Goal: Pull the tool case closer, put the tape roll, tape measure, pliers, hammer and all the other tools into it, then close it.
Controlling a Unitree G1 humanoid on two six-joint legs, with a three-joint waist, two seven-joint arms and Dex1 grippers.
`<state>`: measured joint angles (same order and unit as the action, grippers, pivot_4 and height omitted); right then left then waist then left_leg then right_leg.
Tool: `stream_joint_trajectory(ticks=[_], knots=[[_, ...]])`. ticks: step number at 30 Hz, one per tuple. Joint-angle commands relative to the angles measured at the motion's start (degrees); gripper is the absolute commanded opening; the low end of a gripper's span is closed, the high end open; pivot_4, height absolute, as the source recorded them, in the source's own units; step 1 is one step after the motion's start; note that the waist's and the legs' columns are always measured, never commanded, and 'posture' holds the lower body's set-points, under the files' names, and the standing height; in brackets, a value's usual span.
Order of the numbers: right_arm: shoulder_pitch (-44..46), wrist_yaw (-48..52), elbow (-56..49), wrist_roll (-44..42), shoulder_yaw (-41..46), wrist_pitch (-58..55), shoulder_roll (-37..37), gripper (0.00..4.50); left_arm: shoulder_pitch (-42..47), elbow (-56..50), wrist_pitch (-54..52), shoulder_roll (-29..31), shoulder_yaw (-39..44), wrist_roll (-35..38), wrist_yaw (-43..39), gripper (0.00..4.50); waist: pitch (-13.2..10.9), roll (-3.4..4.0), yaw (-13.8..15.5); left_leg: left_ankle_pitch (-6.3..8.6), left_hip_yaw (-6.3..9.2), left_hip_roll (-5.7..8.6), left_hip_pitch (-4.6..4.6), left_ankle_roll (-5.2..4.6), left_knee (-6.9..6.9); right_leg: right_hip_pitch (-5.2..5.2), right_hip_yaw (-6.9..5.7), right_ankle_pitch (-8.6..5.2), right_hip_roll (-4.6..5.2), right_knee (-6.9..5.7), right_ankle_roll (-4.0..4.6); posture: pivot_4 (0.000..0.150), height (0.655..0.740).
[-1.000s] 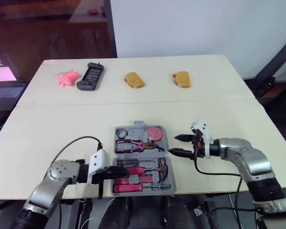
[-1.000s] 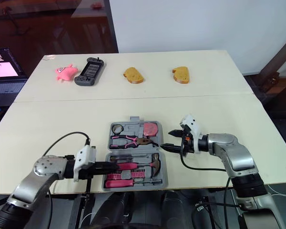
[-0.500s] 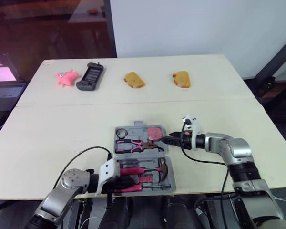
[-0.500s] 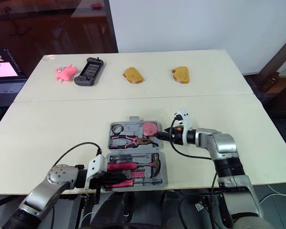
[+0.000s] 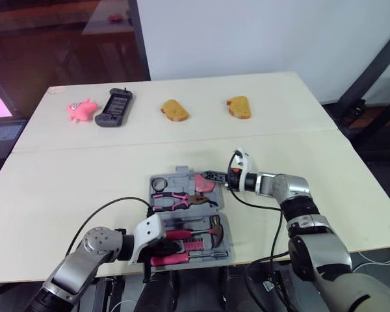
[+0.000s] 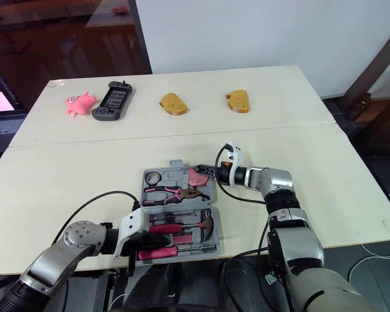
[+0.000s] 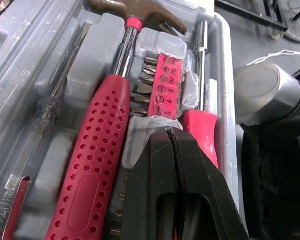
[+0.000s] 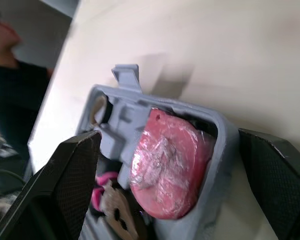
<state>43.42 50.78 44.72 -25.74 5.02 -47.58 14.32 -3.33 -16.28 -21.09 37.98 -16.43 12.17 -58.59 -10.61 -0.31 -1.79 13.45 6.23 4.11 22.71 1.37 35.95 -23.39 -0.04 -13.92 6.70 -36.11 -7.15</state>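
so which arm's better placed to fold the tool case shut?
Right, probably: the right gripper is open at the far corner of the tool case by the tape measure, ready to grip the rim. The left gripper is shut, in the near half beside the hammer.

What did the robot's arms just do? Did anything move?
The right gripper swung left to the far corner of the grey plastic tool case, and its open fingers now straddle the pink tape measure there. The left gripper moved down off the pink-handled hammer to the bits beside it, fingers shut. Case and tools stayed put.
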Motion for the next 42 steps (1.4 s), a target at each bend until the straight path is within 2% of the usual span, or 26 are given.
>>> stream_joint_trajectory(ticks=[1,11,21,27,30,33,35,38,40,42], knots=[[1.72,3.23,1.21,-2.11,1.51,0.05,-2.07,4.46,-1.30,0.53,-2.15,0.61,-0.31,-0.28,0.96,0.00,0.00,0.01,-0.52,0.00,0.00,0.00,0.00,0.00,-0.02,0.00,0.00,0.00,0.00,0.00,0.00,0.150,0.7400],[1.81,7.87,-1.65,-3.41,2.37,-2.38,-2.54,4.46,-1.04,0.26,-2.65,0.57,-0.58,-0.15,1.73,0.00,-0.01,0.03,-0.73,0.00,0.00,0.00,-0.01,0.00,-0.03,-0.02,0.01,-0.01,-0.01,0.00,0.00,0.150,0.7400],[-3.06,11.28,-15.12,-7.27,2.33,-6.93,0.32,4.46,-2.76,-2.94,-2.03,1.11,2.41,1.36,3.86,0.00,-0.02,0.05,-0.61,0.00,0.03,-0.04,0.01,0.00,-0.03,-0.03,0.01,-0.01,0.02,0.00,0.00,0.150,0.7400],[-6.43,14.41,-22.20,-9.40,0.68,-7.46,2.07,4.46,-3.67,-8.26,-7.02,0.60,6.43,5.05,6.58,0.00,-0.03,0.04,-0.53,0.00,0.03,-0.04,0.07,0.00,0.00,-0.05,0.02,-0.01,0.06,0.01,-0.01,0.150,0.7400],[-6.92,16.82,-23.50,-10.05,0.13,-6.96,3.54,4.46,-5.65,-11.95,-11.48,1.34,14.47,13.57,5.46,0.00,-0.04,0.04,-0.56,0.00,0.05,-0.05,0.12,0.00,0.02,-0.08,0.00,-0.01,0.06,0.01,-0.01,0.150,0.7400],[-7.15,19.46,-25.57,-10.79,-1.23,-7.22,5.10,4.46,-7.77,-12.83,-12.72,3.56,22.00,18.97,3.12,0.00,-0.04,0.04,-0.55,0.00,0.05,-0.05,0.20,0.00,0.04,-0.17,0.00,-0.01,0.06,-0.01,-0.01,0.150,0.7400],[-8.21,21.41,-28.69,-10.93,-3.08,-7.24,6.61,4.46,-12.34,-11.58,-16.65,8.14,29.02,25.90,-3.89,0.00,-0.04,0.03,-0.75,0.00,0.04,-0.06,0.24,0.00,0.04,-0.19,0.00,-0.02,0.06,0.00,0.00,0.150,0.7400],[-10.60,24.32,-35.32,-12.59,-4.53,-7.71,9.75,4.46,-19.80,-4.73,-12.19,14.68,38.72,25.96,-15.07,0.00,-0.04,0.06,-0.75,0.00,0.01,-0.08,0.44,0.00,0.00,-0.45,0.00,-0.03,0.06,0.02,0.02,0.150,0.7400],[-12.25,25.93,-39.79,-14.22,-4.96,-8.37,11.95,4.46,-20.91,-1.36,-10.04,16.40,42.73,26.16,-18.22,0.00,-0.07,0.09,-0.37,0.00,0.00,-0.07,0.69,0.01,0.04,-0.72,0.00,-0.04,0.08,-0.03,0.04,0.150,0.7400],[-14.75,27.01,-45.73,-16.15,-5.50,-9.46,14.42,4.46,-19.04,1.22,-8.26,16.64,44.42,25.82,-18.09,0.00,-0.07,0.10,0.41,-0.01,0.02,-0.07,0.73,0.03,0.12,-0.71,-0.03,-0.07,0.09,-0.02,0.11,0.150,0.7400]])
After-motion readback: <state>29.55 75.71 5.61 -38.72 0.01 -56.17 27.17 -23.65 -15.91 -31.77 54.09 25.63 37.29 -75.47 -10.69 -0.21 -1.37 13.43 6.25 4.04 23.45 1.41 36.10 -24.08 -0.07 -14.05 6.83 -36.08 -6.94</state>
